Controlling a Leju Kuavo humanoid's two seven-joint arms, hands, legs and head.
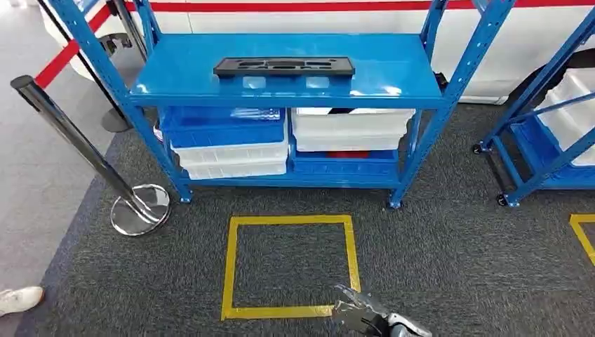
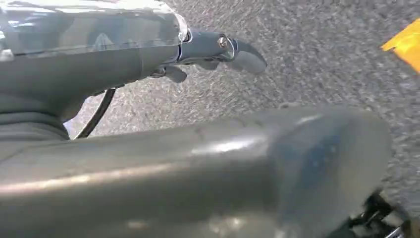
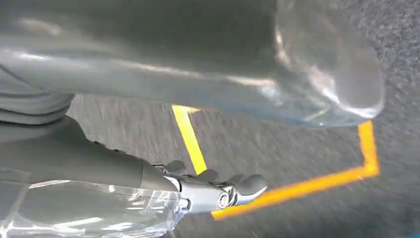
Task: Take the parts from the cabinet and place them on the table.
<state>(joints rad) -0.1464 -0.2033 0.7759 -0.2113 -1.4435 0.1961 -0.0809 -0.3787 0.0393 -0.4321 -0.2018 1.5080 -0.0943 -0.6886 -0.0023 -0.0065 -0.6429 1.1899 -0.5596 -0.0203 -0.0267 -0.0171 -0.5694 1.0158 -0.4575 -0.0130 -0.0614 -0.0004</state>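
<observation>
A flat black part [image 1: 284, 67] with cut-outs lies on the top shelf of the blue cabinet [image 1: 182, 77] in the head view. My right hand [image 1: 361, 314] hangs low over the carpet at the near corner of a yellow tape square [image 1: 231, 267], far from the cabinet. In the right wrist view that right hand [image 3: 99, 163] holds nothing and its fingers [image 3: 233, 188] reach straight out over the tape. The left wrist view has my left hand [image 2: 89, 69] over grey carpet, fingers [image 2: 233, 52] extended and nothing in it.
Blue bins [image 1: 224, 126] and white bins [image 1: 351, 126] are stacked on the cabinet's lower shelf. A chrome barrier post [image 1: 70, 133] with a round base [image 1: 140, 209] stands at the left. A second blue rack [image 1: 547, 140] stands at the right. A person's shoe [image 1: 19, 298] is at the lower left.
</observation>
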